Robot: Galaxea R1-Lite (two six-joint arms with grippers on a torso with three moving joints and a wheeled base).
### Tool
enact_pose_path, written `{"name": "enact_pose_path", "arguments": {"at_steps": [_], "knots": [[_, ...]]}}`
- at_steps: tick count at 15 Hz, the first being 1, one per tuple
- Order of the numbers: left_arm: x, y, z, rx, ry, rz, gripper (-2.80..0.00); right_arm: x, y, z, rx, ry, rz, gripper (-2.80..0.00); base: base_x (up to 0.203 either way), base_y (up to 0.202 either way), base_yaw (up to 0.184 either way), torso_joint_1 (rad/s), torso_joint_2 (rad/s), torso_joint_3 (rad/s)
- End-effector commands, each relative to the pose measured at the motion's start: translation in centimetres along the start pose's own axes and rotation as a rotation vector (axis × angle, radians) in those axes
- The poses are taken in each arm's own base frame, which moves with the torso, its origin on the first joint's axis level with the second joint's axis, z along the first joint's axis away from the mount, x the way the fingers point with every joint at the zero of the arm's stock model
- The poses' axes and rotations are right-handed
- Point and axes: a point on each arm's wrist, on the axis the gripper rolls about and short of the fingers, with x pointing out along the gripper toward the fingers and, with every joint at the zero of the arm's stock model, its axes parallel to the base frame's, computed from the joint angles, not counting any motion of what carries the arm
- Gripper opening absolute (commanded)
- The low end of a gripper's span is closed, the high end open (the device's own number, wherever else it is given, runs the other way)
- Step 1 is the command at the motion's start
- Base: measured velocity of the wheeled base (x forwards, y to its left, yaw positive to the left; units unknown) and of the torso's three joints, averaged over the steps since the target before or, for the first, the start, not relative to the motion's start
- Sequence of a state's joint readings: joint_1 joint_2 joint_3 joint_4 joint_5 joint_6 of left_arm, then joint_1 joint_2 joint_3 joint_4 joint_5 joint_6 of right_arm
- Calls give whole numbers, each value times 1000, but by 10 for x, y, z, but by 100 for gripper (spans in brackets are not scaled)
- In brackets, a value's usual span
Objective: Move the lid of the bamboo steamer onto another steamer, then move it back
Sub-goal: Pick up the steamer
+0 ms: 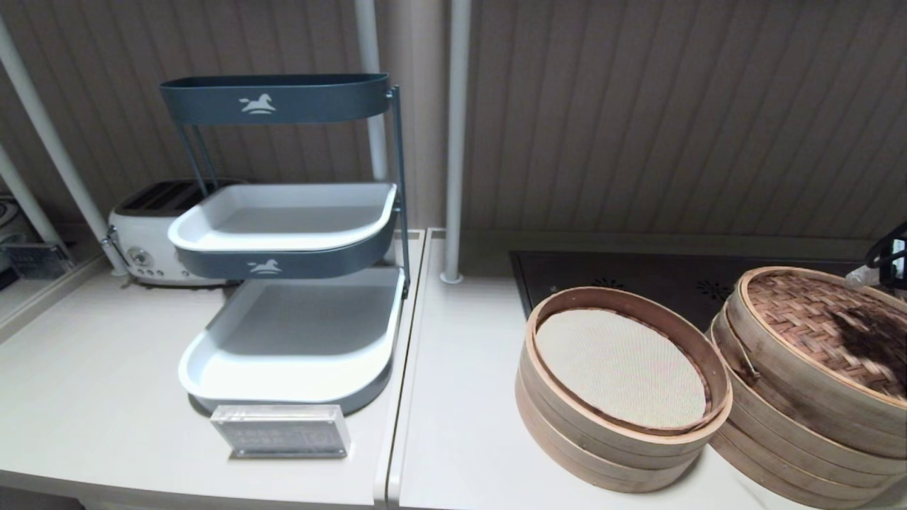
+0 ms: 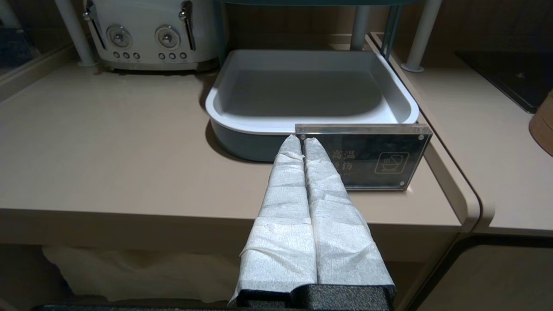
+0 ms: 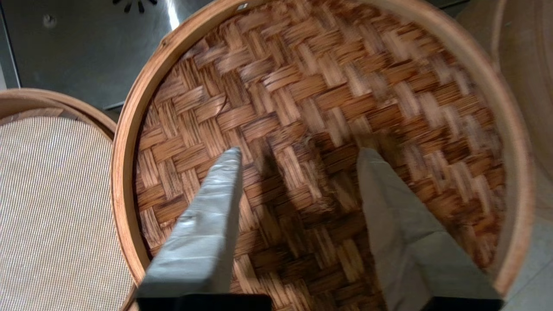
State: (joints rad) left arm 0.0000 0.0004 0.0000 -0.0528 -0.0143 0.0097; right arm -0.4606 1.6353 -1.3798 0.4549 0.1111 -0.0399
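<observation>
The bamboo steamer lid (image 1: 815,319), woven top in a pale hoop rim, rests slightly askew on top of another steamer (image 1: 793,425), the stack at the far right. In the right wrist view the lid (image 3: 302,86) fills the picture. My right gripper (image 3: 300,151) hovers open just over the lid's middle, fingers spread either side of the small centre loop and holding nothing. The steamer with the cream liner (image 1: 620,368) stands uncovered just left of the stack. My left gripper (image 2: 301,139) is shut and empty, parked off the counter's front edge.
A three-tier grey tray rack (image 1: 290,227) stands at the left with a white toaster (image 1: 152,234) behind it. A clear acrylic sign (image 1: 282,430) stands before the lowest tray. A dark hob (image 1: 673,283) lies behind the steamers. A white pole (image 1: 453,142) rises mid-counter.
</observation>
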Motion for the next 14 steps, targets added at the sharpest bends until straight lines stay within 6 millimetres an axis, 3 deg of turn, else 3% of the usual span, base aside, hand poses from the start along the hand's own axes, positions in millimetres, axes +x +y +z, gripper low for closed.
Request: {"name": "enact_pose_path", "arguments": {"at_steps": [1,6,14], "knots": [[2,0,-8,-1,24,0,-280,12,-1,-3,6,37,2,0,0,0,0,0,0,0],[2,0,-8,1,24,0,-280,35,-9,-12,27,111,-7,0,0,0,0,0,0,0],[1,0,-8,0,23,-1,-280,38,-9,-14,27,124,-5,0,0,0,0,0,0,0]]}}
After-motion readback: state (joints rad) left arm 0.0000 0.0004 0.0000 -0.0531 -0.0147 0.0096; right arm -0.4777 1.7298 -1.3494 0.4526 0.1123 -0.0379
